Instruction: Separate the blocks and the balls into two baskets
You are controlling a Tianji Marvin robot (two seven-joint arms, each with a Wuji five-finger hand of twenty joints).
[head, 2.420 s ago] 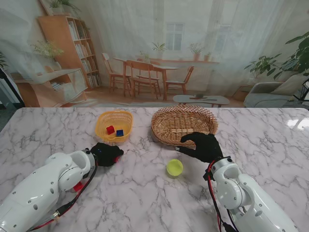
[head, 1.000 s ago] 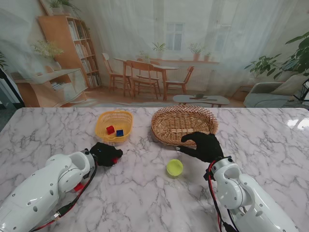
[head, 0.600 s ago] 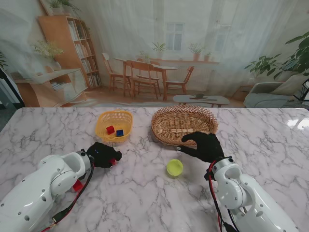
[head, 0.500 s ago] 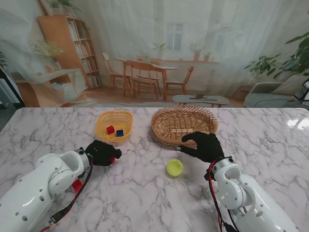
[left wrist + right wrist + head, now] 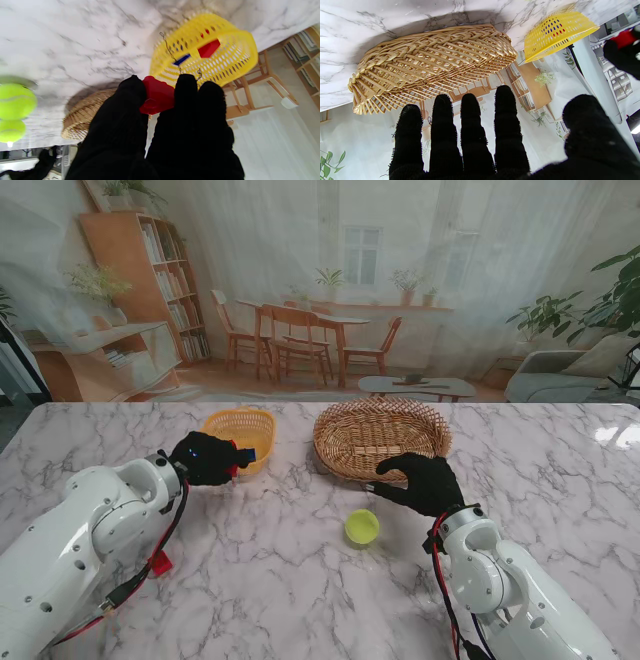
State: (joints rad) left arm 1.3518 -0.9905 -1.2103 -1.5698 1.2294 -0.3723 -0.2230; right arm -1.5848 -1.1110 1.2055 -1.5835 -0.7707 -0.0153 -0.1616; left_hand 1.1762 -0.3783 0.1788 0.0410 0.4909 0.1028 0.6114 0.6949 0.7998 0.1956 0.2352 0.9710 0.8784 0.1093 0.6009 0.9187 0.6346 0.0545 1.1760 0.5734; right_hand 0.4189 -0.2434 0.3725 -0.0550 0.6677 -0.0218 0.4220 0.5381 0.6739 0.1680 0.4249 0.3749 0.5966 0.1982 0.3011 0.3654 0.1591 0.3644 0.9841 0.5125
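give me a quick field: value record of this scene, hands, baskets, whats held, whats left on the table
left hand: shut on red block, at the near rim of the yellow basket
right hand: open, fingers spread, holding nothing, beside the wicker basket
yellow basket: holds a second red block and a blue block
wicker basket: no balls seen inside
ball: yellow-green, on the table, nearer to me than the wicker basket, untouched
table: white marble pattern

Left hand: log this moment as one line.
left hand: shut on red plastic block | at yellow plastic basket | right hand: open | green tennis ball: on table
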